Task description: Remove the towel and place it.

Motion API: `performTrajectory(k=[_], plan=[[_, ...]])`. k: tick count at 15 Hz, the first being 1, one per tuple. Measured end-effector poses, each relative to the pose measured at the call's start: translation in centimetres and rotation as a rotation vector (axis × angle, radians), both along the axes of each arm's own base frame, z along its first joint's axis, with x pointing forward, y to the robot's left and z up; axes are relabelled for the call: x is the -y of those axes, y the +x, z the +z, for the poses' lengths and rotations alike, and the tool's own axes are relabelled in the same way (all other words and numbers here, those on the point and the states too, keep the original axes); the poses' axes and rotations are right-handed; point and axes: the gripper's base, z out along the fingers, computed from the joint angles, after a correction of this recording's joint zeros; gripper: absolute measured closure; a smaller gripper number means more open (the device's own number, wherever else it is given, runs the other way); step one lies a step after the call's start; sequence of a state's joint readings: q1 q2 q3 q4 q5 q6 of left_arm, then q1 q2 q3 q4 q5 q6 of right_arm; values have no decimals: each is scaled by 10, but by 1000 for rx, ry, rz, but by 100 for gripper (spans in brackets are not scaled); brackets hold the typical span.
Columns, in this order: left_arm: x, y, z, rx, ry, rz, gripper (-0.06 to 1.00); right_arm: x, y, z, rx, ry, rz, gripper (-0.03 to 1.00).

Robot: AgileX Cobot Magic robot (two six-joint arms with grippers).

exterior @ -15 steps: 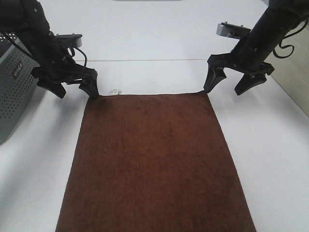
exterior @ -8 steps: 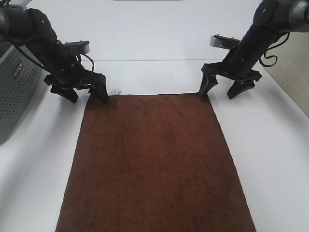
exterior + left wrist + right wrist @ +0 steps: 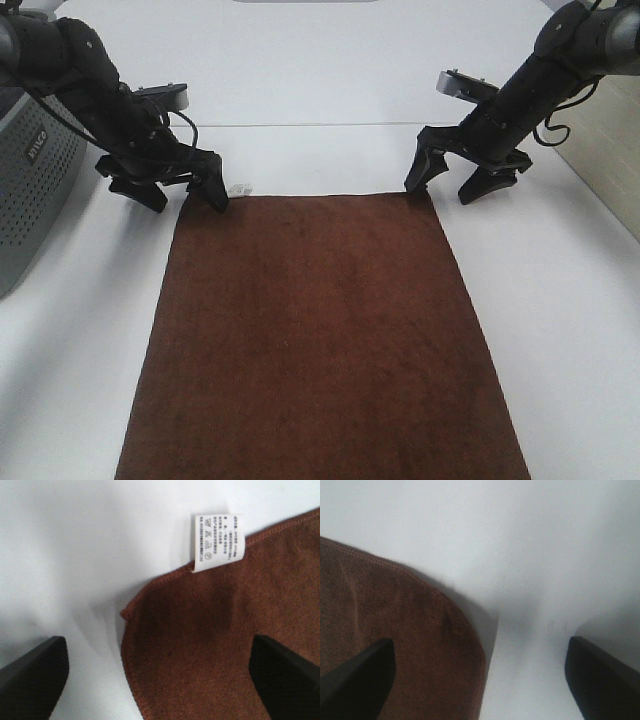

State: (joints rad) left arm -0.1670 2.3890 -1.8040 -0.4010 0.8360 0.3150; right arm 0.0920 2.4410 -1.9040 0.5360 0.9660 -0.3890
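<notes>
The towel (image 3: pixel 320 340) is a dark reddish-brown cloth spread flat on the white table, running from the middle to the near edge. Its white tag (image 3: pixel 238 188) pokes out at the far left corner. My left gripper (image 3: pixel 182 192) is open and straddles that corner. In the left wrist view the towel (image 3: pixel 225 630) corner and tag (image 3: pixel 218 540) lie between the spread fingers (image 3: pixel 30 675). My right gripper (image 3: pixel 448 182) is open at the far right corner, one finger by the towel's edge. The right wrist view shows the rounded towel (image 3: pixel 395 620) corner between the fingers (image 3: pixel 605 675). Nothing is held.
A grey perforated basket (image 3: pixel 30 190) stands at the left edge of the table, close behind the left arm. A seam in the table (image 3: pixel 320 125) runs across behind both grippers. A beige surface (image 3: pixel 610 150) borders the far right.
Both grippers have come down closer to the towel's far corners. The left one shifted a little right, the right one shifted left. The towel lies as before.
</notes>
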Motion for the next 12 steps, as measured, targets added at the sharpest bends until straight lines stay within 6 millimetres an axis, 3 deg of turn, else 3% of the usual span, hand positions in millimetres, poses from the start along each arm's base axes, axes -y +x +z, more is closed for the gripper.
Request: performTrajectory(k=[3,7,9,12], plan=[[2,-1,1,-14,-27,10,4,-6,0,-1,14,-3,5,9],[13,-2,1,-15,-68,21,6,-39,-4,-2,58,-38,71,12],[18,-2,0,-3,-70,18,13,-48,-6,-3,69,-73,91,17],[18,0,-2,9,-64,21,38,-45,-6,-5,74,-124,96,37]])
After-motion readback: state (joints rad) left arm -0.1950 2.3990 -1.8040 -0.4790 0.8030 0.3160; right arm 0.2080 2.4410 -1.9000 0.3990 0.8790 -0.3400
